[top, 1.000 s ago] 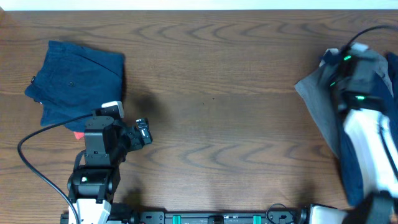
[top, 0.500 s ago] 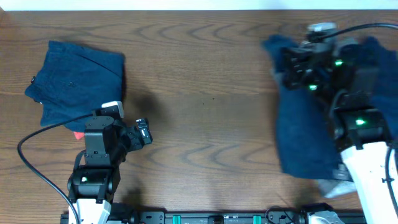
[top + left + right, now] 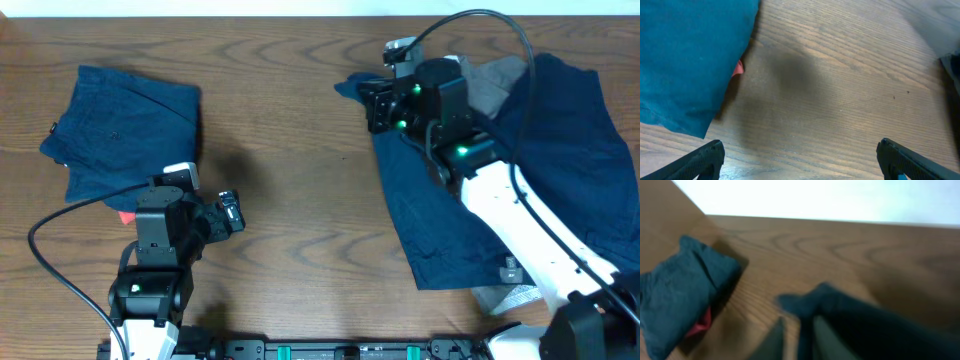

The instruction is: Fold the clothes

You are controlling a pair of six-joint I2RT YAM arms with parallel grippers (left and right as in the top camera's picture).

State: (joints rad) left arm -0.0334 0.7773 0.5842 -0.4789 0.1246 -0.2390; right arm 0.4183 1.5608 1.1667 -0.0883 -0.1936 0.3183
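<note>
1. A wooden table [image 3: 300,200] filled the overhead view, with a pale strip along its far edge; a wide stretch of bare wood lay between the two garments.
2. Folded navy shorts [image 3: 122,130] sat at the table's far left, well apart from the other cloth. A small red scrap [image 3: 738,67] peeked from under their near edge.
3. The left gripper [image 3: 800,160] hung over bare wood just beside the folded shorts, its fingers [image 3: 700,160] spread wide with nothing between them.
4. A second navy garment [image 3: 470,190] lay spread across the table's right side, one corner drawn out toward the middle. Its right part ran to the picture's edge.
5. Grey cloth [image 3: 490,80] showed under it near the far edge, and again at the near right by the arm's base.
6. The right gripper [image 3: 372,103] sat at that drawn-out corner. The right wrist view was blurred; the fingers [image 3: 772,340] seemed pressed on a fold of navy cloth, but I could not tell for sure.
7. A black cable [image 3: 60,240] looped over the table near the left arm.
</note>
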